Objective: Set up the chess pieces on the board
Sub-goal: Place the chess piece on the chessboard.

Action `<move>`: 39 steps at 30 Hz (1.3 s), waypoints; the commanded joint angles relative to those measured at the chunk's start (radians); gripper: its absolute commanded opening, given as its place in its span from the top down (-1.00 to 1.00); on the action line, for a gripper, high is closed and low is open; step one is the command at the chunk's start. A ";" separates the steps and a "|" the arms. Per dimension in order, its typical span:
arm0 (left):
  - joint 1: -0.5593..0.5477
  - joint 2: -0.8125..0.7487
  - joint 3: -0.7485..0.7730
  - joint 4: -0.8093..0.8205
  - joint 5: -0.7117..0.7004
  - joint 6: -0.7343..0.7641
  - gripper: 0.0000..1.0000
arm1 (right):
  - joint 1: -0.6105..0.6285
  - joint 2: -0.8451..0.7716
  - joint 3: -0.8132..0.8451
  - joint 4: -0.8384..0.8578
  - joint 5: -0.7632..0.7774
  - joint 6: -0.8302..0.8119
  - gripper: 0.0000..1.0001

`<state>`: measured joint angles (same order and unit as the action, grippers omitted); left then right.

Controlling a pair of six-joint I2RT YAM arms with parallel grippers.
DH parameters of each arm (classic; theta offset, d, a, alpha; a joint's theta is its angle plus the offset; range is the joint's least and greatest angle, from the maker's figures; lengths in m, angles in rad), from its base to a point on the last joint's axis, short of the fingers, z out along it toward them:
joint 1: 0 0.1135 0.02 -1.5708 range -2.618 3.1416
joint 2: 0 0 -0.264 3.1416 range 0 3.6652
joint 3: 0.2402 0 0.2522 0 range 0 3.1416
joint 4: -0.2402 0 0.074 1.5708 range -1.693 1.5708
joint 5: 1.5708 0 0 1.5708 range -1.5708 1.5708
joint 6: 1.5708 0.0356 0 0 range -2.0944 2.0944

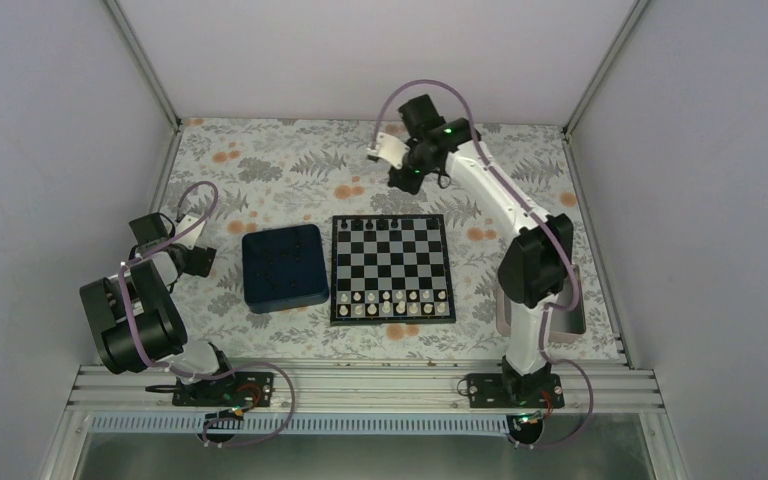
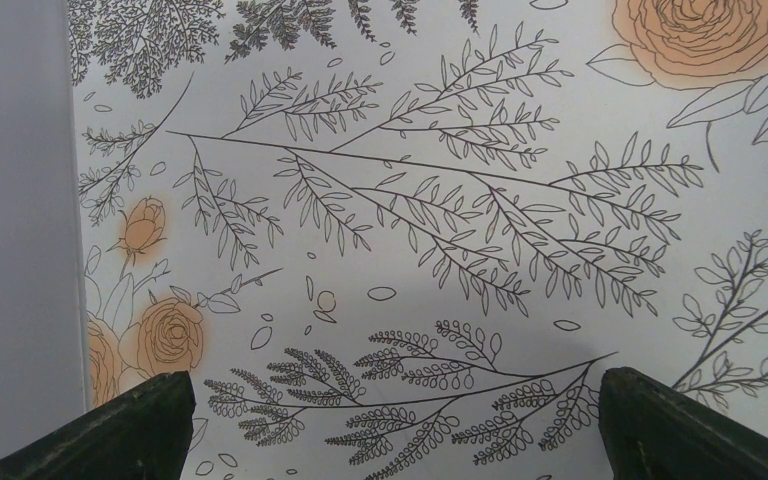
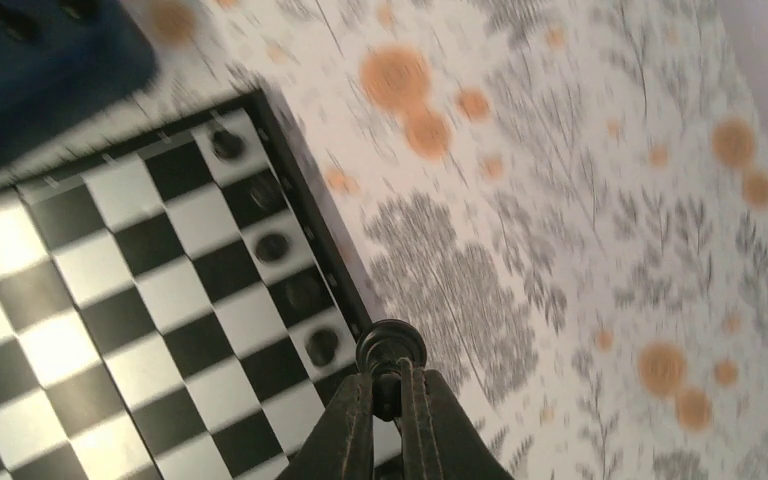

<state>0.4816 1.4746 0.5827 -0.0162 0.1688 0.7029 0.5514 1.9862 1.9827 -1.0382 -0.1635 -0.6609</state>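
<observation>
Currently the right gripper (image 3: 388, 388) is clamped on one black piece (image 3: 390, 348). Its round base shows above the fingertips at lower centre of the wrist frame, right at the border of the board (image 3: 130, 300). That view is blurred, but it looks like five black pieces (image 3: 272, 246) sit along that edge row. In the top view the board is centre frame, with white pieces (image 1: 390, 303) on the near rows and the blue tray (image 1: 282, 266) just left. Left gripper (image 2: 390, 410) has its jaws wide apart over the floral table cover (image 2: 410, 200), at the left of the top frame.

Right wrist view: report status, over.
Right hand shut on black chess piece, near board far edge. Left hand open over tablecloth. Nothing in the way.
</observation>
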 commanded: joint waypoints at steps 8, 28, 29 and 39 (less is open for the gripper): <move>0.006 -0.004 -0.006 0.000 0.015 0.006 -1.00 | -0.118 -0.002 -0.241 0.068 -0.043 -0.029 0.92; 0.006 -0.001 -0.006 -0.001 0.019 0.007 -1.00 | -0.129 0.114 -0.303 0.115 -0.068 -0.032 0.92; 0.006 0.000 -0.006 -0.002 0.019 0.007 -1.00 | -0.130 0.116 -0.303 0.115 -0.067 -0.033 0.91; 0.006 0.002 -0.004 -0.005 0.022 0.009 -1.00 | -0.137 0.131 -0.298 0.123 -0.063 -0.037 0.91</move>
<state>0.4816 1.4746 0.5827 -0.0162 0.1688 0.7029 0.4252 2.0979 1.6859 -0.9264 -0.2085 -0.6868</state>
